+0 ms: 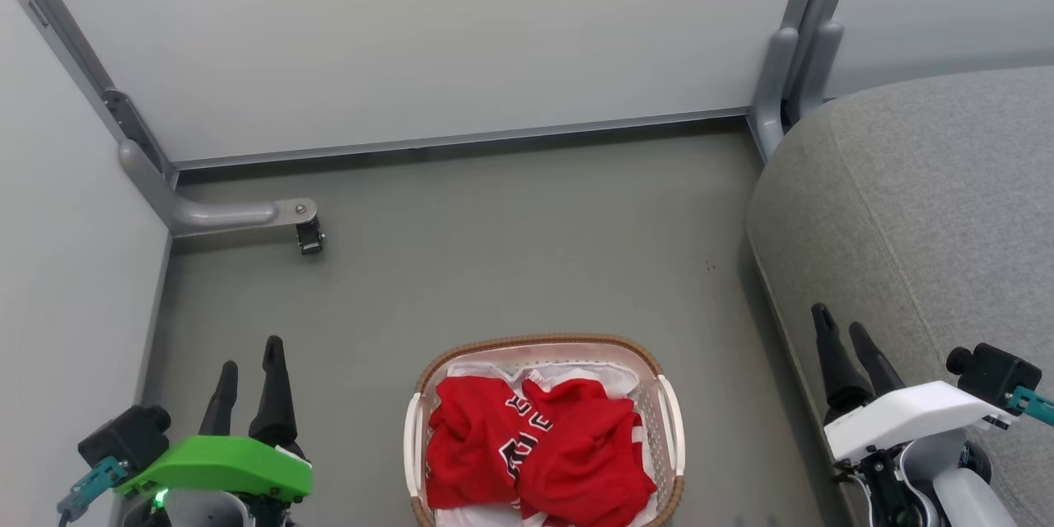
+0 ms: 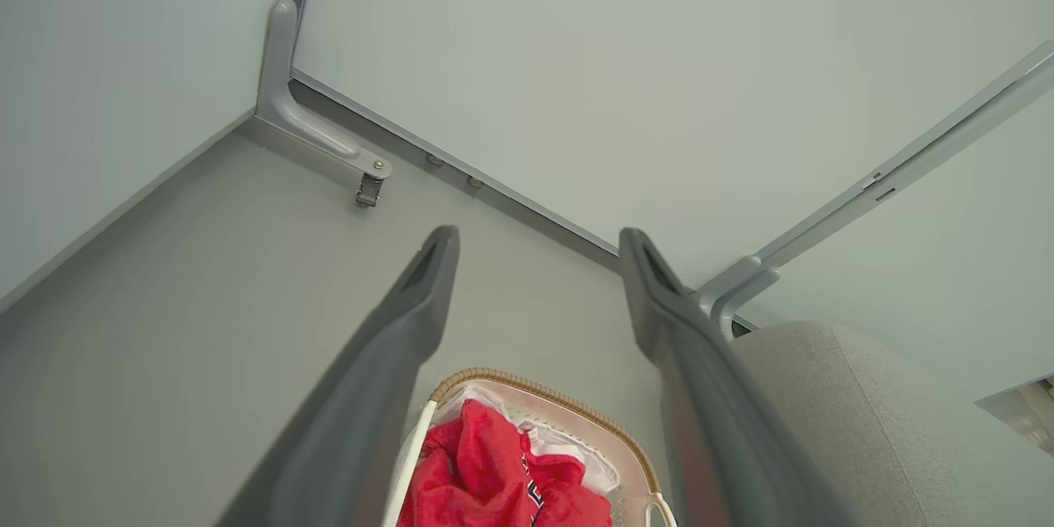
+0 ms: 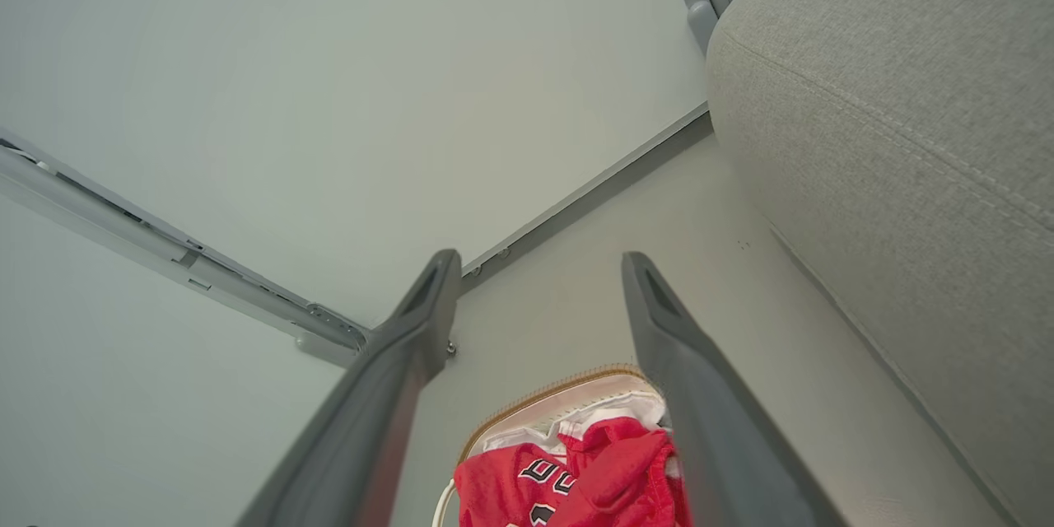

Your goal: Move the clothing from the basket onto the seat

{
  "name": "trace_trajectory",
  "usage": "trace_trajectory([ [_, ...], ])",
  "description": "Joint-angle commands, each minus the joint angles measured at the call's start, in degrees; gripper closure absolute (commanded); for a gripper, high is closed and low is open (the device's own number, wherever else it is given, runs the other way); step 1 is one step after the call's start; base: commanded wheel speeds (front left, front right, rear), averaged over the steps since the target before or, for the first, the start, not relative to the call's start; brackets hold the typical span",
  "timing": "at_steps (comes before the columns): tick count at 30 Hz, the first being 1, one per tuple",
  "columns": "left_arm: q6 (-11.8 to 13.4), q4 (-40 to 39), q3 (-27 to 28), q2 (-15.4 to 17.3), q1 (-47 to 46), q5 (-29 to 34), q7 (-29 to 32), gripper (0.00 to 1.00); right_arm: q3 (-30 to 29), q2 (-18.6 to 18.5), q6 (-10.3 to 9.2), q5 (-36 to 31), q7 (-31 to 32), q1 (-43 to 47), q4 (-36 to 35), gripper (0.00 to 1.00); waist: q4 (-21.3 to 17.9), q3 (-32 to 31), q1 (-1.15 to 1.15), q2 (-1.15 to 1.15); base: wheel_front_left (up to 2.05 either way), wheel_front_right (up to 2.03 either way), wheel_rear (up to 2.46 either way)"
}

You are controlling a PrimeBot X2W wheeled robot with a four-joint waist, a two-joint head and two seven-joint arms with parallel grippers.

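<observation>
While left claw (image 1: 251, 352) and right claw (image 1: 838, 319) gape empty, the clothing (image 1: 535, 449) lies between.

Holds left pincer (image 1: 251, 352) low at the head view's left and right pincer (image 1: 838, 319) low at its right, both empty, gaping wide, long dark fingers pointing up that view.

Pale partition panels (image 1: 412, 33) in grey metal frames (image 1: 776, 78) enclose a plain grey floor (image 1: 510, 247), one frame foot (image 1: 230, 216) bearing a caster (image 1: 310, 238).
</observation>
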Motion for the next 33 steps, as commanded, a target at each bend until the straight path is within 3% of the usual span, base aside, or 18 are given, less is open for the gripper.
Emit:
trace_trajectory([
  [1, 0.27, -0.37, -0.17, 0.66, -0.61, 2.07, -0.67, 0.00, 0.31, -0.59, 0.02, -1.85, -0.74, -1.40, -0.27, 0.00, 0.03, -0.01, 0.00, 0.00, 0.00, 0.00, 0.00],
  [33, 2.87, -0.26, -3.59, 1.91, 0.80, 21.14, -5.44, 0.00, 3.10, -1.62, 0.02, -21.57, -5.55, -1.45, 2.23, 0.00, 0.14, 0.38, 0.00, 0.00, 0.00, 0.00, 0.00],
])
